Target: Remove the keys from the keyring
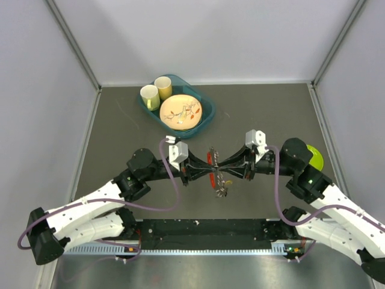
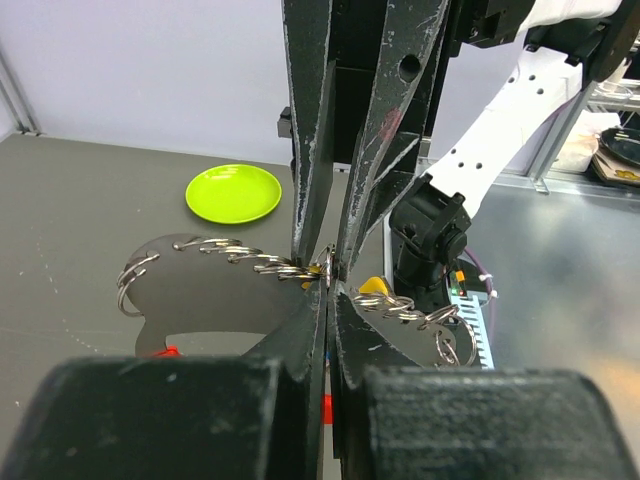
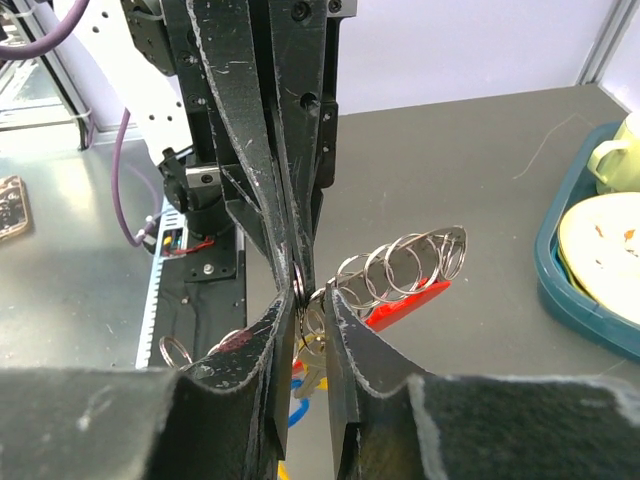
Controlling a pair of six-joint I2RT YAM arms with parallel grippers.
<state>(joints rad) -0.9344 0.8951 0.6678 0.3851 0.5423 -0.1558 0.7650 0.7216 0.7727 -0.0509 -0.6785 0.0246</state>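
Grey table [image 1: 120,129]: teal tray [image 1: 206,122] holds two cups [image 1: 150,96], plate [image 1: 180,112]; left tool [image 2: 328,290] clamped on keyring [image 3: 400,265], right tool [image 3: 310,310] grip unclear

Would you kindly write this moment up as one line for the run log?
left gripper: shut on keyring, aloft | right gripper: jaws narrow at keyring, grip unclear | keys: hanging from keyring

Walls [image 1: 210,36]: plain pale panels on three sides
Corner posts [image 1: 73,45]: grey metal
Counter [image 1: 120,120]: dark grey, matte
Light: even, soft shadows
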